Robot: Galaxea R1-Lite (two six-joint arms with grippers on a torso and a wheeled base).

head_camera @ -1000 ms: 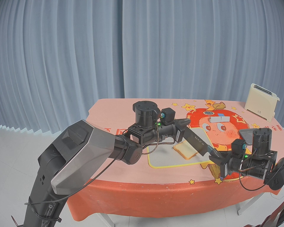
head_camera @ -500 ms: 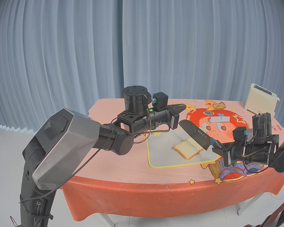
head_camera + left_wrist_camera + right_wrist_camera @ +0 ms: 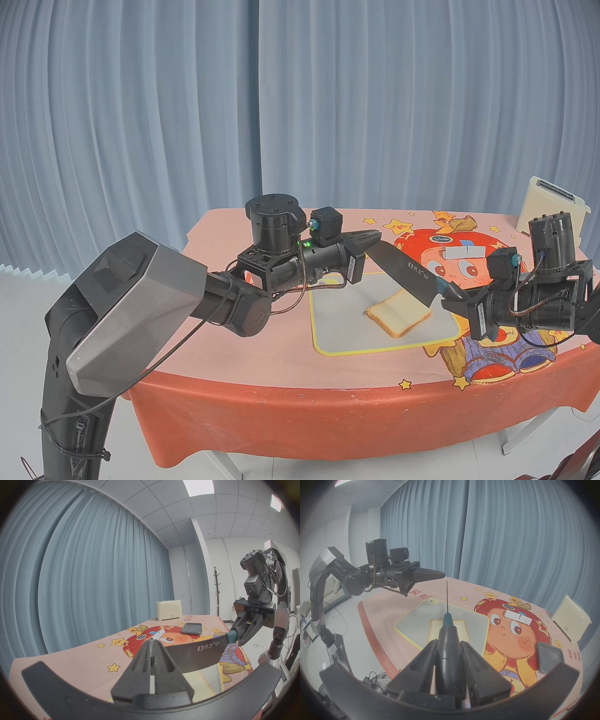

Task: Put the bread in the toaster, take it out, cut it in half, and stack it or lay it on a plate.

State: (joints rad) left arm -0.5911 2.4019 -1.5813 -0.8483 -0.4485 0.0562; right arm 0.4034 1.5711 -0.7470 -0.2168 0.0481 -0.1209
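Observation:
A single slice of bread lies flat on the pale cutting board. My right gripper is shut on the handle of a dark-bladed knife. The blade hangs in the air above the bread and slopes up to the left. In the right wrist view the knife points edge-on over the bread. My left gripper is shut and empty, above the board's far edge and close to the knife tip. The cream toaster stands at the far right corner, partly behind my right arm.
A white knife rest lies on the cartoon tablecloth behind the board. A dark square plate sits between the board and the toaster. The left end of the table is bare. A blue curtain hangs behind.
The right gripper lifted the knife from low against the bread into the air. The left gripper rose off the board's area and drew back to the left. The bread stayed put.

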